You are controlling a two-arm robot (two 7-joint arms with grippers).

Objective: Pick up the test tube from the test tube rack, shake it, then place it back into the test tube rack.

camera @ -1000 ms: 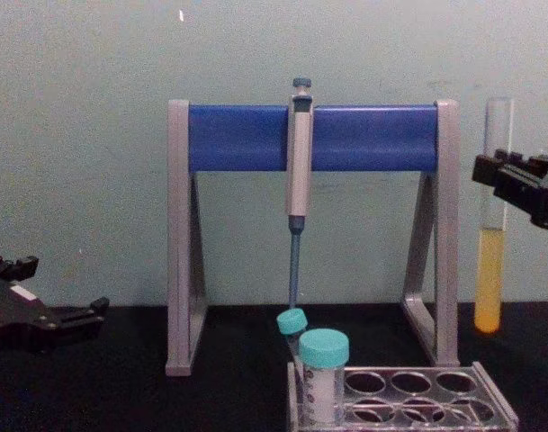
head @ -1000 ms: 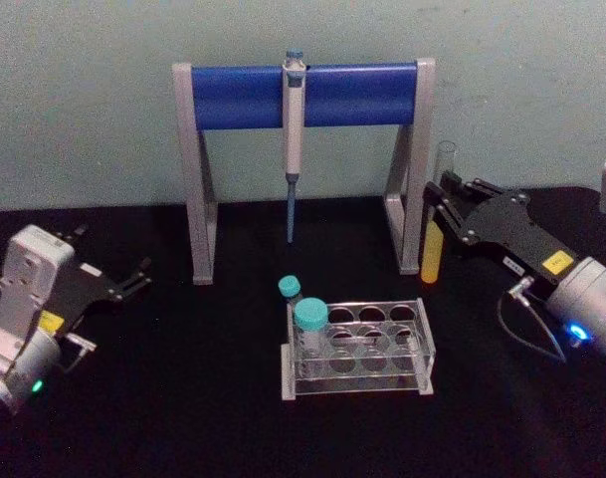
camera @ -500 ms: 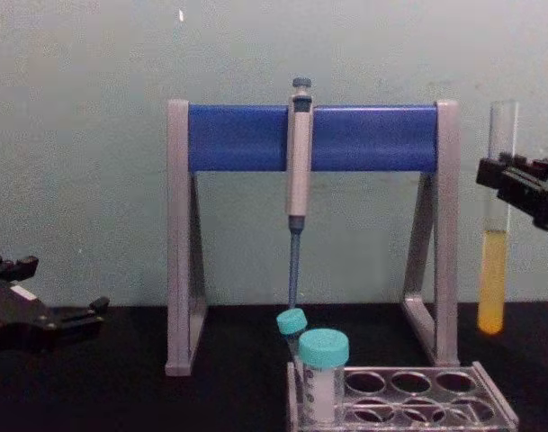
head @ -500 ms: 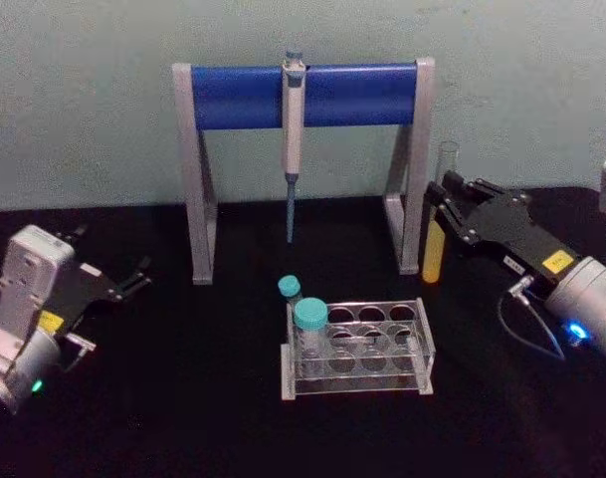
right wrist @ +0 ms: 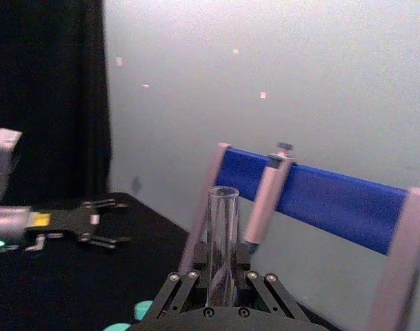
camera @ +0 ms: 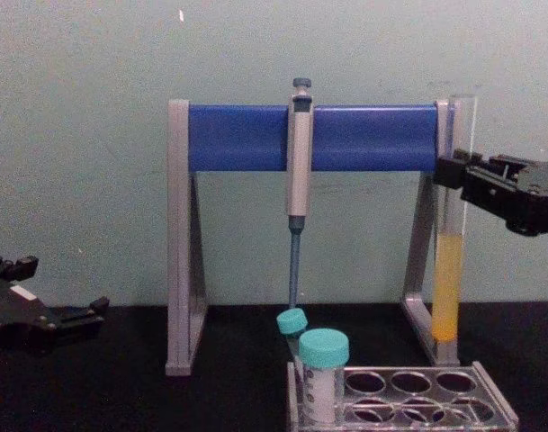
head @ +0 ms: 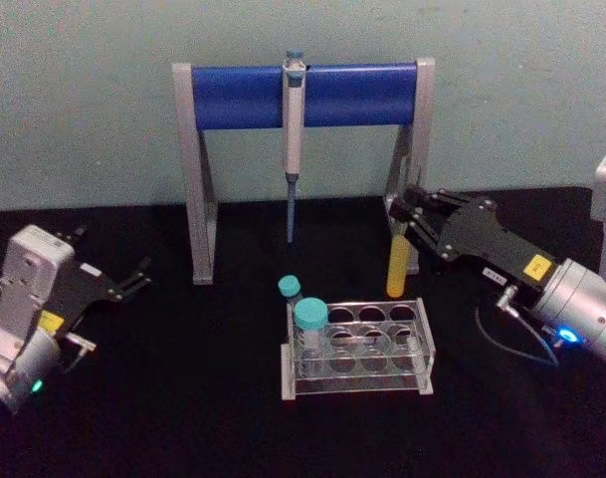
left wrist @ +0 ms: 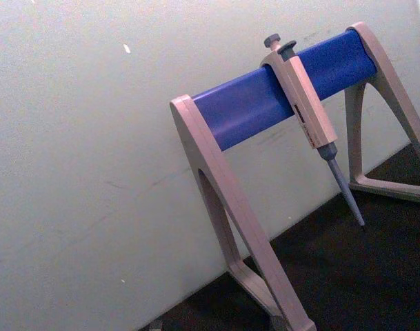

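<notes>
Where the black table (head: 183, 418) comes closest to the robot, the test tube rack (head: 360, 376) stands a little right of the middle. Two teal-capped tubes (head: 310, 317) sit in holes at its left end. Just behind the rack's far right corner the test tube (head: 396, 269) hangs upright. It is clamped in its clear upper part between the jaws of the right gripper (head: 402, 207), whose arm reaches in from the table's right edge, roughly level and pointing left.

The chest view shows the tube's rounded bottom clear above the rack's top plate, with yellow liquid in about its lower half. From the head the same bottom looks almost level with the rack's far rim. The right wrist view adds the tube's open, capless mouth rising above the fingers.

Near the table's left edge the left gripper (head: 113, 254) rests low with its jaws apart and nothing between them, pointing toward the middle. Its wrist view looks past the table to the pipette stand (left wrist: 258, 103), seen tilted.

That stand straddles the table toward the far edge, a grey-blue pipette (head: 294, 129) hanging from the middle of its blue bar. The tube is in front of its right leg. Behind everything rises a pale green wall (head: 84, 100).
</notes>
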